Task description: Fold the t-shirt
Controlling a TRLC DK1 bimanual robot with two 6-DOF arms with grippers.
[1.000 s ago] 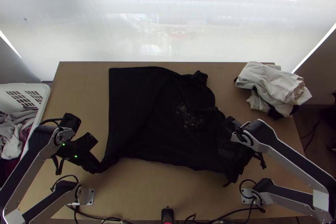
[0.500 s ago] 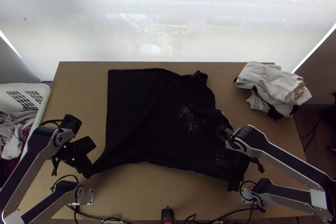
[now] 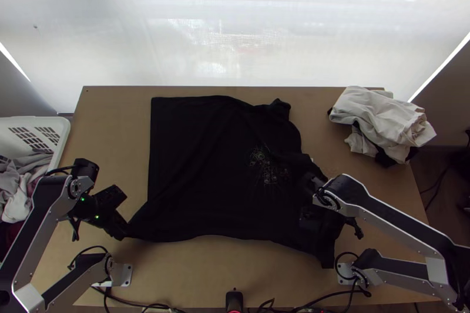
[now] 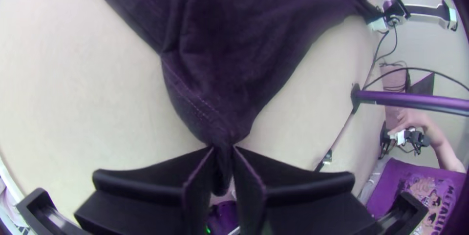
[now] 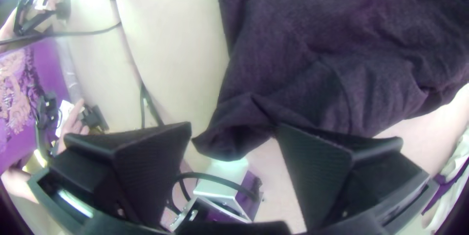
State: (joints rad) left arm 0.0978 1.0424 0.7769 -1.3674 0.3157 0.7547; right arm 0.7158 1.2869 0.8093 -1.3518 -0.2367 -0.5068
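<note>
Seemingly, right hand [image 3: 312,219] hides bit of black t-shirt [image 3: 200,166], top view.

T-shirt [image 3: 200,166], between left gripper [image 3: 121,233] and right gripper [image 3: 317,219]: black cloth, was matt and softly creased, with thin pale print.
Tabletop [image 3: 235,266], beneath both grippers: wood, looked smooth, with a dull finish.
Finger pads [image 5: 316,166], on the right gripper: black, were matt and finely ribbed.
Mounting plate [image 3: 124,275], on the near side of the left gripper: bare metal, was flat and smooth.
Laundry basket [image 3: 61,142], outward from the left gripper: white plastic, was smooth, with a slotted wall.
Heaped garments [image 3: 379,116], outward and farther off from the right gripper: pale cloth, was matt and heavily wrinkled.
</note>
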